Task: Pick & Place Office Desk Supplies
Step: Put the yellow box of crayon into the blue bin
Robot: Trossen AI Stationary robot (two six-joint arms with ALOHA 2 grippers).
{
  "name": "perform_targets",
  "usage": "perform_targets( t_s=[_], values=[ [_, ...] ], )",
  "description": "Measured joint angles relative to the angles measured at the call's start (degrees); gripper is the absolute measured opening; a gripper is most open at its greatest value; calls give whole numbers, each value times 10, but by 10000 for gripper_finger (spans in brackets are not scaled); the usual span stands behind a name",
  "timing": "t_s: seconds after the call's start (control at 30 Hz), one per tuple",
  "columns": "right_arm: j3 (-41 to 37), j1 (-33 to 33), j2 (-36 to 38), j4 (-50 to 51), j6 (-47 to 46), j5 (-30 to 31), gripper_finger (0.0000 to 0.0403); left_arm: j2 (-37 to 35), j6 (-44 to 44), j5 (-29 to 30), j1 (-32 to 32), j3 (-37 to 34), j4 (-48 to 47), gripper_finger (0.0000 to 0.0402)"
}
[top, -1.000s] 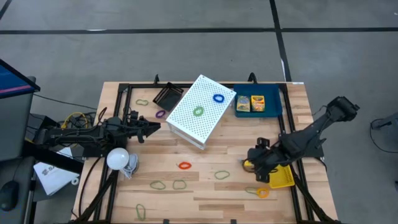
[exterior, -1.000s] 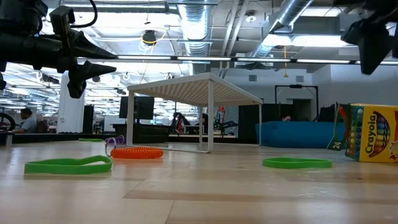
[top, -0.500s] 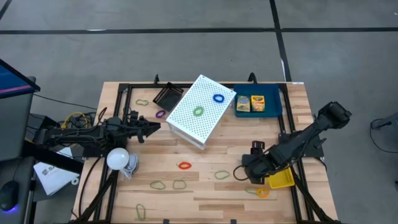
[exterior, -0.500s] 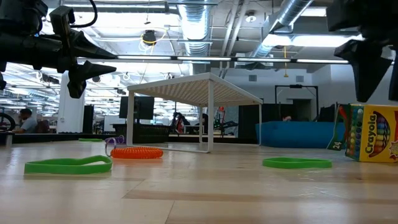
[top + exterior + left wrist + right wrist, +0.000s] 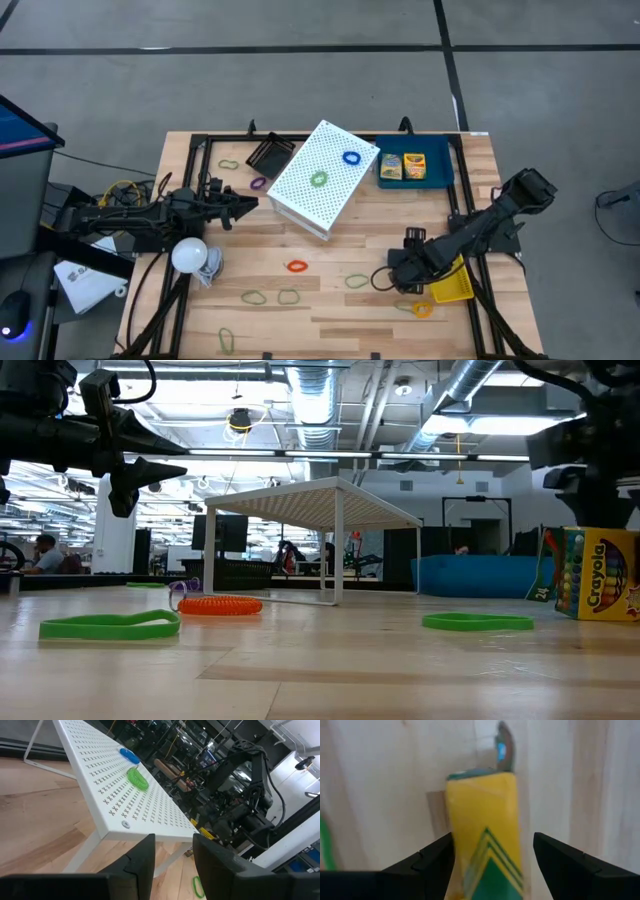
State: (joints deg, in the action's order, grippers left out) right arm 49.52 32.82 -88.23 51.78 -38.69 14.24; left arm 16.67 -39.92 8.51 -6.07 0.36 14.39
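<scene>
From above, my right gripper point(image 5: 392, 280) sits at the lower right of the frame and its own arm hides the crayon pack point(image 5: 485, 840) under it; the right wrist view shows that pack, a yellow cardboard box with green chevrons, blurred and cut off at the lower edge, lying between the spread fingers point(image 5: 427, 857) with a gap on each side; I cannot tell whether they touch it. In the low view the same pack point(image 5: 600, 575) stands at the right edge, its print legible, the gripper dark above it. The yellow mesh tray point(image 5: 452, 286) is half covered by the arm; the blue tray point(image 5: 440, 178), upper right of centre, holds two more packs point(image 5: 402, 166); the black tray point(image 5: 266, 155) lies upper left of the white perforated stand point(image 5: 320, 195), which carries a blue band point(image 5: 351, 158) and a green band point(image 5: 318, 179). An orange band point(image 5: 297, 266) lies flat on the wooden table point(image 5: 330, 305). My left gripper point(image 5: 250, 203) hovers at mid left, fingers parted, holding nothing.
</scene>
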Motion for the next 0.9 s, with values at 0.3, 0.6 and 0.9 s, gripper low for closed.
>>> perform_targets(
  t_s=[0.3, 0.6, 0.9],
  values=[
    [-2, -30, 0, -14, -10, -8, 231, 0, 2, 0, 0, 0, -1, 127],
    [-2, -66, 5, -9, 1, -9, 91, 0, 3, 0, 0, 0, -2, 127],
    [20, -119, 54, 28, -35, -13, 105, 0, 4, 0, 0, 0, -2, 127]
  ],
)
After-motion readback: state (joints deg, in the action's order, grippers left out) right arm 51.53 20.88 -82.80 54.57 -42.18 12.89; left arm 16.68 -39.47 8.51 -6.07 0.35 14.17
